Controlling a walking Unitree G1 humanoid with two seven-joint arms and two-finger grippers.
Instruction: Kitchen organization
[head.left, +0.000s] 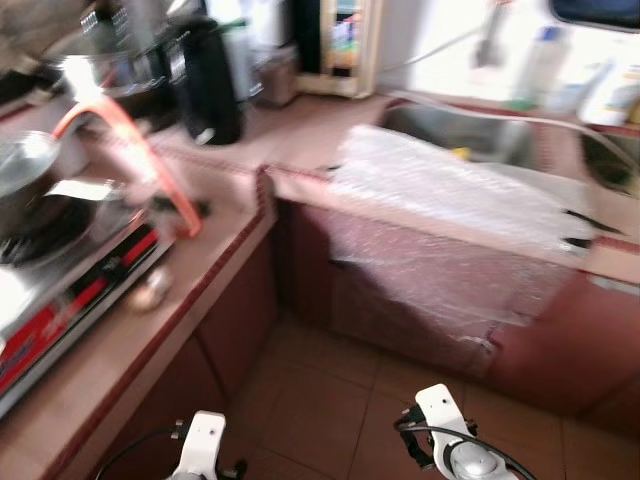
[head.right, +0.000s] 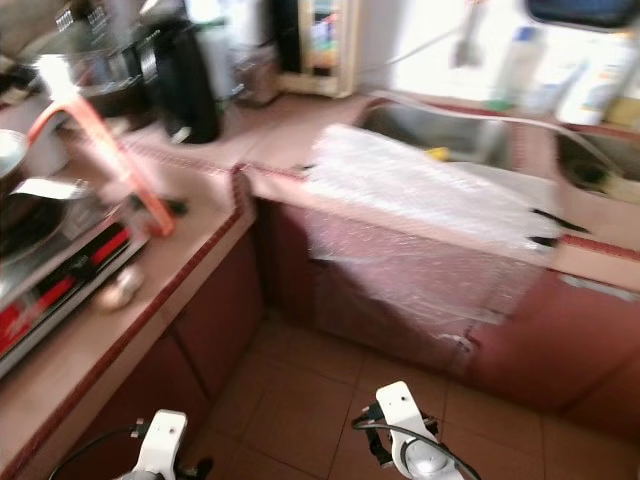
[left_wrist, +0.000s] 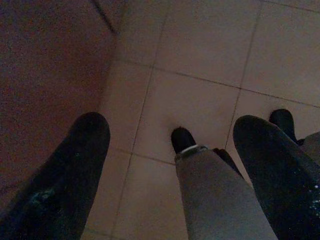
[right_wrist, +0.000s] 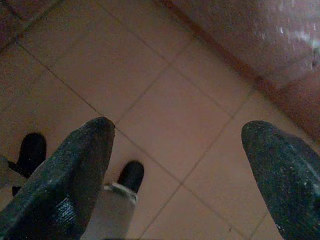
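Plainly an approach step — both arms hang idle, left gripper (left_wrist: 170, 150) and right gripper (right_wrist: 177, 140) spread wide, empty, over floor tiles. Bubble wrap (head.left: 450, 190) drapes the counter (head.left: 300, 140) ahead; next move needs stepping closer.

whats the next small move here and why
Probably step closer to the counter before reaching. Both arms hang low: the left gripper and right gripper are open over the floor tiles, holding nothing, and the bubble wrap draped over the counter edge lies ahead.
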